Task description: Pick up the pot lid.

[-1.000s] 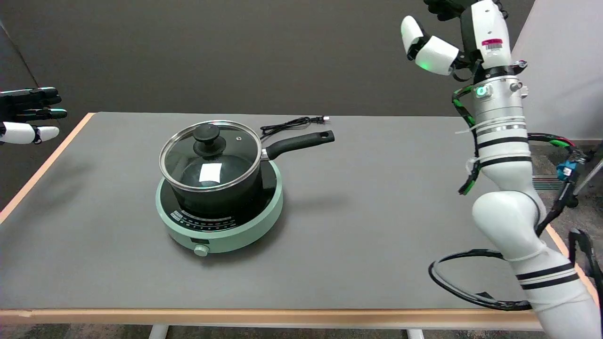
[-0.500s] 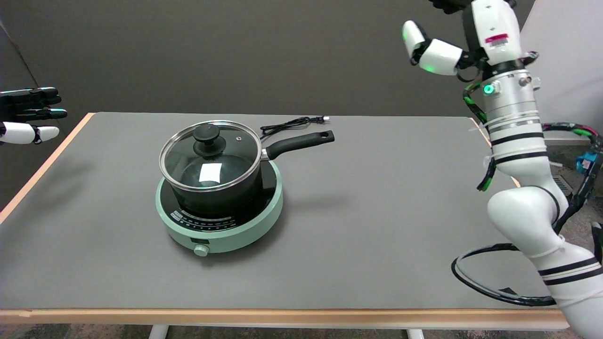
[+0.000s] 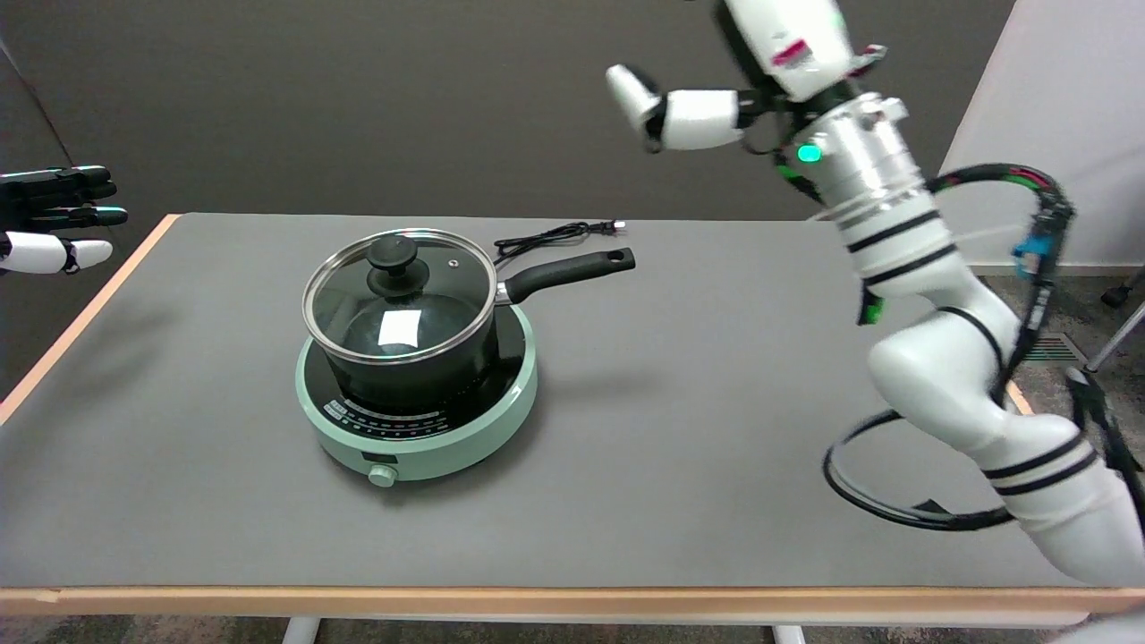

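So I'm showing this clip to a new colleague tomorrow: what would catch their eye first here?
Probably the black pot with its glass pot lid still on, sitting on a mint-green cooker left of the table's middle. Next, the white right arm rising from the lower right, its hand high in the air near the top edge, well right of the pot and holding nothing visible.

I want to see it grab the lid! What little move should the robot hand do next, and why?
Probably swing the right hand further left and lower it toward the black knob on the glass pot lid. The hand hangs high in the air, holding nothing, well to the right of the pot, and the lid sits untouched on it.
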